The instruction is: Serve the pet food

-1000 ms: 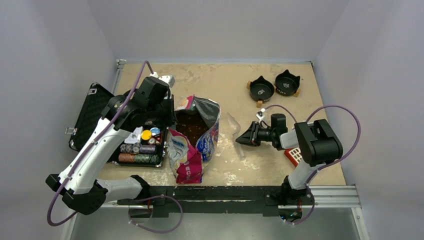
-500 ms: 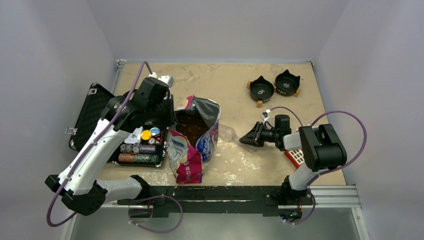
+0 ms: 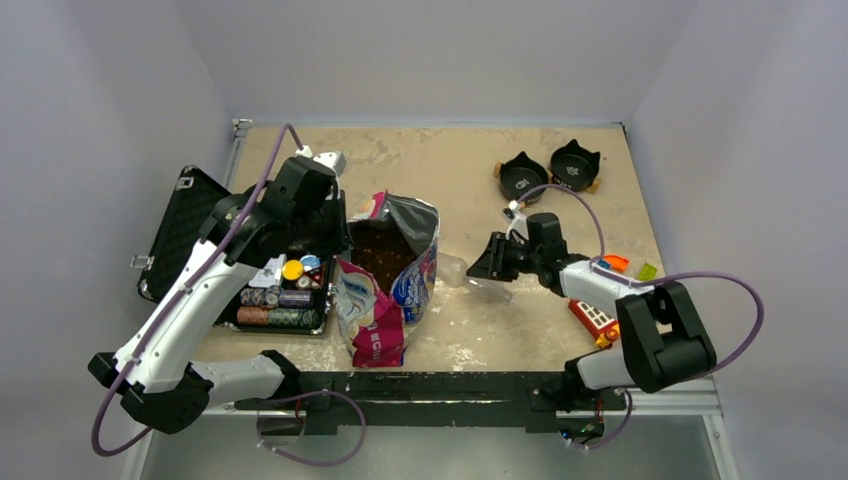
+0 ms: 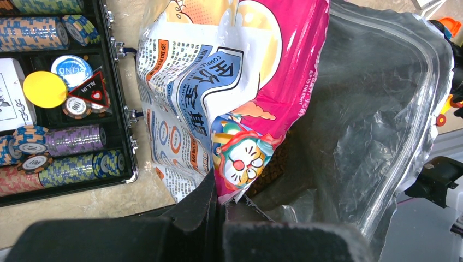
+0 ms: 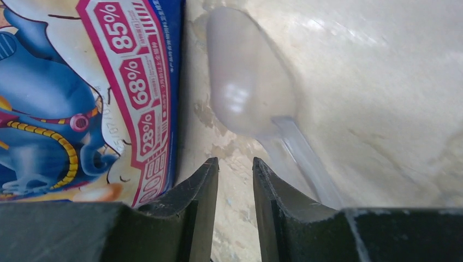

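Spoon handle's end, seemingly behind right jaws

Pink-blue cartoon bag, brown kibble

Left jaws clamped, right jaws narrowly parted

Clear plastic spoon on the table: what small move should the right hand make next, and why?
Probably shift the right hand sideways until the thin handle of the clear plastic spoon lies between its fingers, then close. The handle now runs outside the slightly parted fingers, beside the pink-and-blue printed foil bag, so nothing is gripped yet.
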